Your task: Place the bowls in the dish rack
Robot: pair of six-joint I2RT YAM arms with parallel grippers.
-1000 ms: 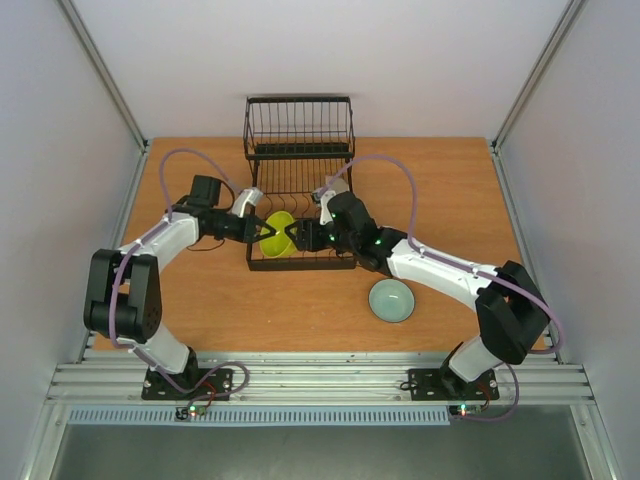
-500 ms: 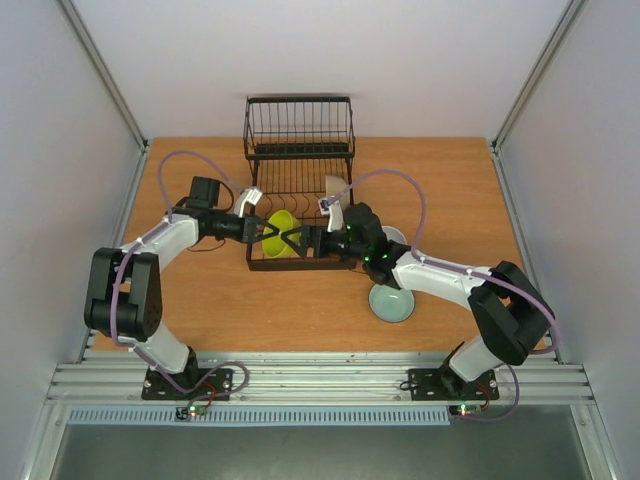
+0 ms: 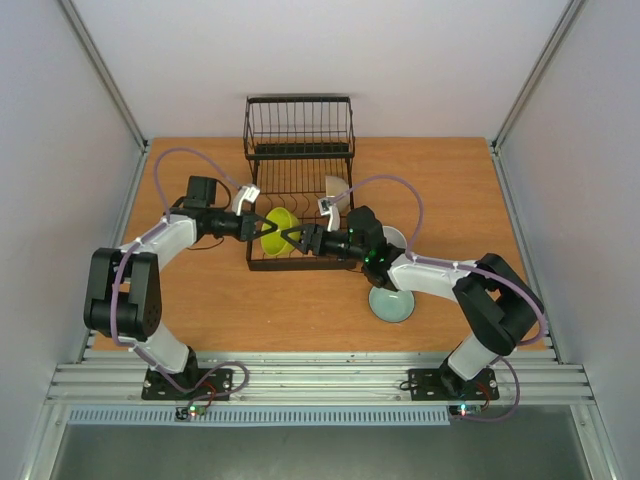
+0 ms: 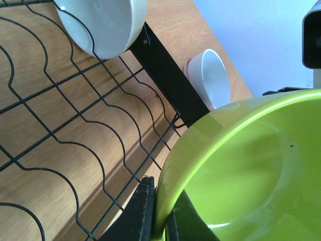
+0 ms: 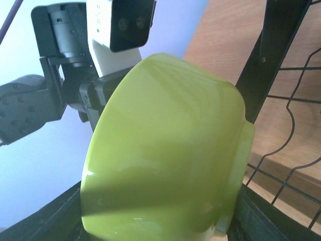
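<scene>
A yellow-green bowl hangs tilted over the near end of the black wire dish rack. My left gripper is shut on its rim, one finger inside and one outside, as the left wrist view shows. My right gripper is open, its jaws spread wide on either side of the same bowl; I cannot tell whether they touch it. A white bowl stands on edge in the rack's right side. A pale teal bowl sits on the table under the right arm.
A white bowl with a red pattern lies on the table just right of the rack, partly hidden by my right arm in the top view. The rack's tall basket section stands at the far end. The rack's black frame bar runs close by the held bowl.
My right gripper has hardly moved, staying around the yellow-green bowl. The left gripper and bowl hardly moved, still gripping.
</scene>
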